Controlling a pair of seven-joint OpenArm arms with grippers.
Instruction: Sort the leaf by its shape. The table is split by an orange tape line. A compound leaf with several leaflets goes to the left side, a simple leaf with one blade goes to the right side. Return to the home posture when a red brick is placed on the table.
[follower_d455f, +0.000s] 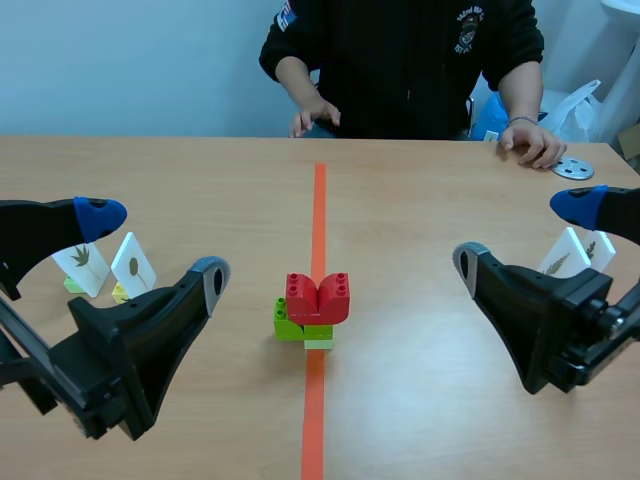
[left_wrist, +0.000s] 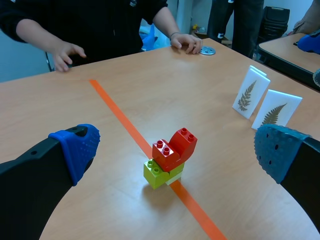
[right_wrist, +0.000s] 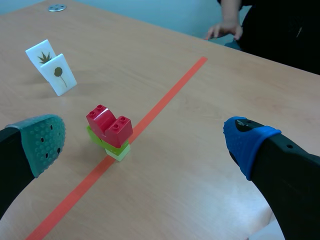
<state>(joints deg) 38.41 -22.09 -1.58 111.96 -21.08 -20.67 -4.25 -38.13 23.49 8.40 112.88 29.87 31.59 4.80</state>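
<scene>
A red brick (follower_d455f: 318, 297) sits on top of green bricks (follower_d455f: 290, 325) on the orange tape line (follower_d455f: 319, 200) at mid-table. Two white leaf cards (follower_d455f: 85, 265) (follower_d455f: 133, 265) stand on the left side; in the right wrist view one (right_wrist: 44, 55) shows a fingered leaf and the other (right_wrist: 59, 74) a single blade. On the right side stand two cards (follower_d455f: 565, 255) (follower_d455f: 598, 248), which show fern-like leaves (left_wrist: 250, 92) (left_wrist: 276, 110) in the left wrist view. My left gripper (follower_d455f: 155, 248) and right gripper (follower_d455f: 523, 235) hang open near the table's front, holding nothing.
A person sits across the table with one hand (follower_d455f: 315, 115) near the tape's far end and the other (follower_d455f: 535, 145) at the far right. A small metal disc (follower_d455f: 574, 168) lies beside that hand. A white bag (follower_d455f: 585, 105) is behind the table.
</scene>
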